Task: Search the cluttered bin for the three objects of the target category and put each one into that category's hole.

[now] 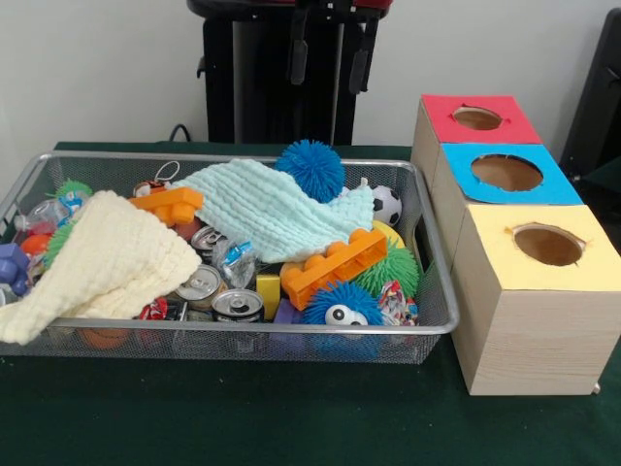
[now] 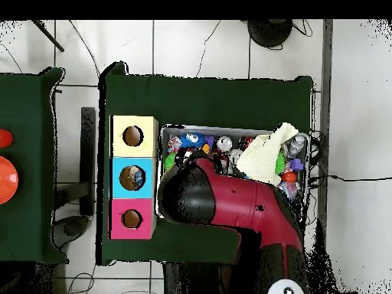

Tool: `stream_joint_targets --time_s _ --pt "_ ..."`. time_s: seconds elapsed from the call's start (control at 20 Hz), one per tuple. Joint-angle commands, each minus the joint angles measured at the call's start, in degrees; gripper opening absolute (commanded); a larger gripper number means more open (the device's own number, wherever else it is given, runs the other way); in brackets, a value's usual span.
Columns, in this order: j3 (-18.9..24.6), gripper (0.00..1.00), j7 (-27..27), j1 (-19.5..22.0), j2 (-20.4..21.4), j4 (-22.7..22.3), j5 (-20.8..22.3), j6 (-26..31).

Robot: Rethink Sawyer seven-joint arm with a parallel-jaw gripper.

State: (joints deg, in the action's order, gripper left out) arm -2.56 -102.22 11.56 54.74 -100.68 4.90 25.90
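While overhead the arm (image 2: 253, 210) hides much bin (image 1: 243, 335), front shows contents.

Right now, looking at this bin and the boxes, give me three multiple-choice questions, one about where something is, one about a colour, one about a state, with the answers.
1. Where does the soccer ball lie?
A. in the wire bin, at the end nearest the boxes
B. on the yellow box
C. on the green tablecloth

2. What colour is the top of the middle box?
A. red
B. blue
C. yellow

3. How does the cream cloth lie?
A. rolled tight in a ball
B. draped over clutter and the bin's front rim
C. flat on the table outside the bin

Answers: 1 A, it sits inside the mesh near the boxes. 2 B, blue lies between red and yellow. 3 B, its corner hangs over the rim.
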Motion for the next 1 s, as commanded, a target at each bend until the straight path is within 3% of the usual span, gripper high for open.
stream_joint_targets --time_s 0.05,0.2,0.5,0.75,1.0 --pt "-0.3 1.00 -6.2 -0.2 -2.5 3.6 -1.2 20.0" --pt "-1.4 1.00 -9.5 -0.8 -7.0 4.6 -1.0 14.7" --pt "-2.9 1.00 -13.9 -0.7 -18.9 11.2 -1.3 4.0" --pt "-4.5 1.00 -14.7 -1.2 -23.0 14.9 -2.1 0.7" --pt "-5.5 1.00 -14.5 -1.3 -24.6 15.8 -2.8 -1.9"
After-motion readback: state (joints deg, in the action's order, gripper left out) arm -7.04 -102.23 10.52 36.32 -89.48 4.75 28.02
